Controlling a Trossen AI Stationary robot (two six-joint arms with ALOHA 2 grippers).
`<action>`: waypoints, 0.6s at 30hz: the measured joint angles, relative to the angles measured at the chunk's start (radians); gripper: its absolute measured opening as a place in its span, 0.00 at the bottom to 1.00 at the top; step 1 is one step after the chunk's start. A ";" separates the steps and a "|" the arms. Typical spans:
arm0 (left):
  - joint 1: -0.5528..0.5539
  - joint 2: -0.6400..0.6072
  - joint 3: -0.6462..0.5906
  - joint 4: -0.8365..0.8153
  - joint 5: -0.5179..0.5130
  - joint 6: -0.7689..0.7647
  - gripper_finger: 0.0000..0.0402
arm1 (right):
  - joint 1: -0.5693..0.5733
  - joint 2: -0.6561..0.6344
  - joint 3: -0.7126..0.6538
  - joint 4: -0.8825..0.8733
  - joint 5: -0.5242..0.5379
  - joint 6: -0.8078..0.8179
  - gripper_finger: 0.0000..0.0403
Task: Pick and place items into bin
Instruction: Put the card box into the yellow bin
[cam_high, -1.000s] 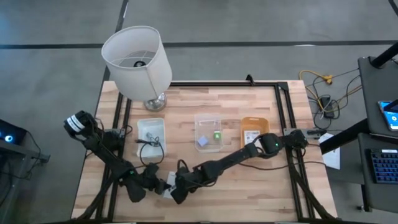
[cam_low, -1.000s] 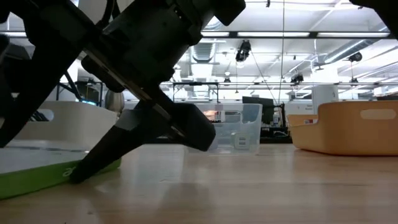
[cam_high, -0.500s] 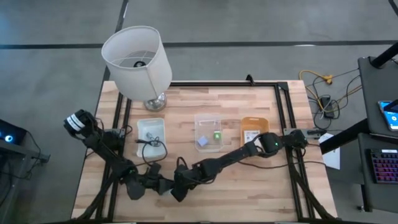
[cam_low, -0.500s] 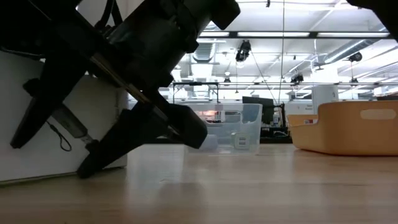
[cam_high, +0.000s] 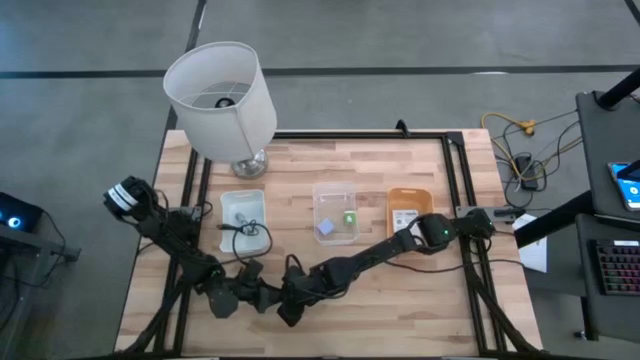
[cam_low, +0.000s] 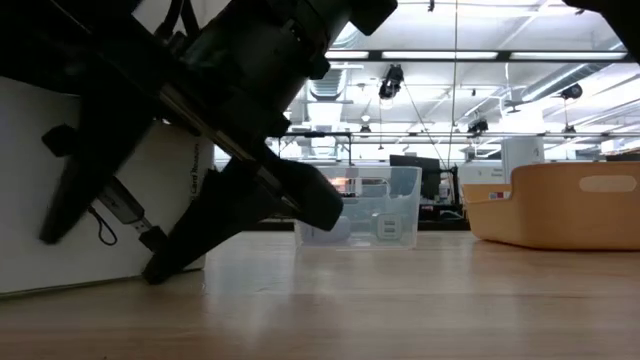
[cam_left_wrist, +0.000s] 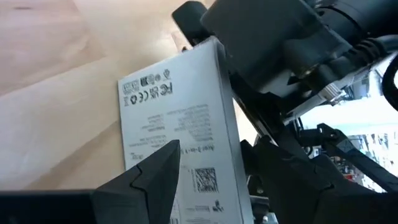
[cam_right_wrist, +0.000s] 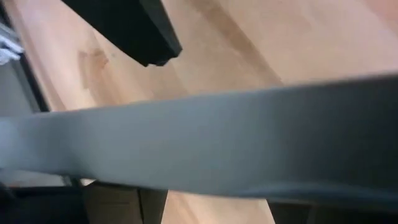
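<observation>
A flat white packet (cam_low: 120, 160) stands on edge near the table's near edge. Its front, printed with a dark cable, shows in the low view. Its back (cam_left_wrist: 180, 118), covered in small text, shows in the left wrist view. The arms hide it from above. My left gripper (cam_high: 250, 295) is shut on it. My right gripper (cam_high: 286, 303) sits low beside the packet's right edge (cam_low: 240, 205). A white bin (cam_high: 243, 205) has a black cable (cam_high: 240, 236) draped over its near wall. A clear bin (cam_high: 335, 195) holds a green piece (cam_high: 349, 217) and a blue-grey piece (cam_high: 326, 228). My left gripper pinches the packet across its two flat faces. One finger (cam_low: 65, 190) crosses the printed front (cam_low: 130, 150), and the other finger (cam_left_wrist: 152, 177) lies on the text-covered back (cam_left_wrist: 186, 146). It comes from the table's left, slanting down. The packet stands upright with its lower edge (cam_low: 100, 283) on the table.
An orange bin (cam_high: 410, 195) at the right holds another white packet (cam_high: 404, 218). A big white lampshade (cam_high: 220, 90) on a metal base stands at the far left corner. A black frame (cam_high: 455, 200) runs along the table's sides. Bare wood lies to the right of both grippers.
The packet lay flat a second ago, with its green edge toward the low camera. It has since been tipped up onto its edge. My left gripper already held the packet and has lifted and turned with it, and one finger now crosses its front. My right gripper has stayed close beside it.
</observation>
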 joint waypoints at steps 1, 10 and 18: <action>0.001 0.002 0.000 -0.002 0.003 -0.001 0.49 | 0.000 -0.002 0.000 -0.012 0.010 -0.002 0.51; 0.000 0.005 0.001 -0.072 0.043 -0.003 0.49 | 0.002 -0.056 -0.001 -0.061 0.020 0.022 0.52; 0.001 0.005 -0.001 -0.080 0.056 0.003 0.49 | 0.000 -0.165 -0.001 -0.165 0.027 0.022 0.52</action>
